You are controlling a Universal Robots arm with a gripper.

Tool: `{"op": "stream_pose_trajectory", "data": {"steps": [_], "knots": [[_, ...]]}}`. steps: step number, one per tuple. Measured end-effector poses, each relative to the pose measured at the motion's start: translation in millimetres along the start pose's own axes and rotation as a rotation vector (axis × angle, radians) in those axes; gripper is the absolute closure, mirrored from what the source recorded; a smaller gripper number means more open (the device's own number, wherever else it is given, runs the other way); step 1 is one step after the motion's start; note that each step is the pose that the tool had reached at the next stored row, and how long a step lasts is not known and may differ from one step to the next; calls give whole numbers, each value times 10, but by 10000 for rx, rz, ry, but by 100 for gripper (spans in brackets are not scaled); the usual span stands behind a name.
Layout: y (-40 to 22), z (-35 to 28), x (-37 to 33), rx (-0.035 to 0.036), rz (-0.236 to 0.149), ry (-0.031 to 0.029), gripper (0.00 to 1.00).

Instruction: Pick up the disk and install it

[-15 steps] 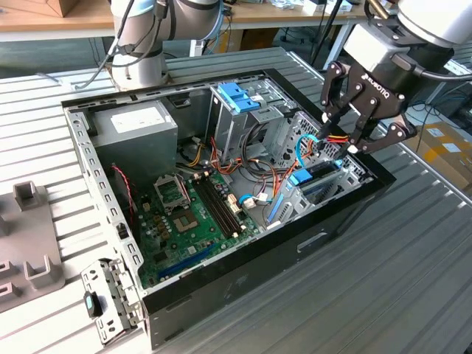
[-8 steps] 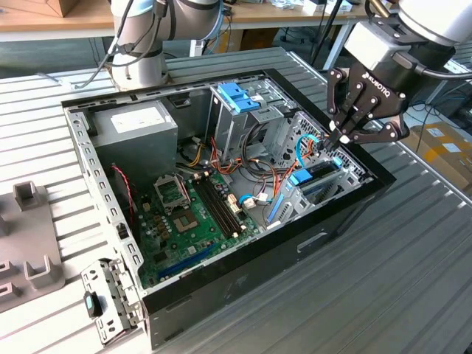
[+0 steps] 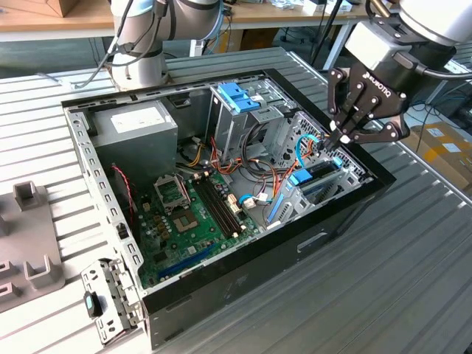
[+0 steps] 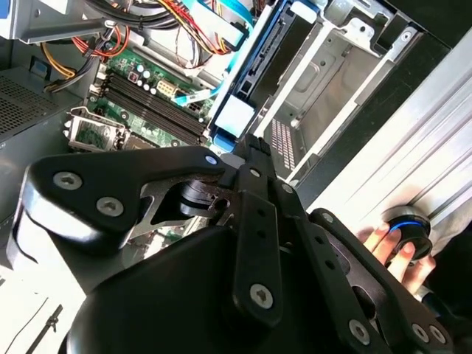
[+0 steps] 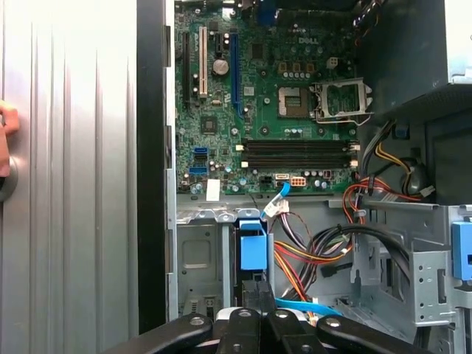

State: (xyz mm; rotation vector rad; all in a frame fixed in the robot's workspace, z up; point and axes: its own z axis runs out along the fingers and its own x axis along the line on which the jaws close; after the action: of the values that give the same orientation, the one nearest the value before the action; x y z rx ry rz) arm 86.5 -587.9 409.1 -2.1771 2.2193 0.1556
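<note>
Tool sits closed, fingertips together at the upper end of the disk inside the computer case.

One open computer case, one motherboard, one power supply, one disk, one tool, one hand.

In the exterior view the disk stands on edge deep in the computer case, so most of its face is hidden. Where the gripper meets it is too small to tell. In the second wrist view the gripper body covers the disk's near end and part of a person's hand. In the first wrist view the picture's edge cuts off the hand, and another edge cuts off the gripper.
</note>
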Motion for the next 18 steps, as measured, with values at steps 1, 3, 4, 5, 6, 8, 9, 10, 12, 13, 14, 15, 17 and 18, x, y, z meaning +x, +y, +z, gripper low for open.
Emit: {"op": "stream_pose_trajectory", "data": {"steps": [1,3,4,5,6,8,9,10,12,13,14,15,17,18], "knots": [[-7,0,0,-1,1,-1,89],[-30,-1,0,-7,1,0,89],[-45,-2,0,-12,2,0,89],[-69,-3,-1,-20,3,1,89],[-85,-4,-1,-27,3,0,89],[-117,-6,-2,-41,5,1,89],[-130,-6,-2,-47,6,1,89],[-156,-7,-3,-58,6,1,89],[-191,-6,-3,-85,9,0,89],[-203,-5,-3,-97,10,0,89],[-213,-3,-2,-109,11,0,89],[-222,-1,-1,-119,12,1,89],[-240,5,2,-140,14,1,89],[-267,6,4,-157,16,4,89]]}}
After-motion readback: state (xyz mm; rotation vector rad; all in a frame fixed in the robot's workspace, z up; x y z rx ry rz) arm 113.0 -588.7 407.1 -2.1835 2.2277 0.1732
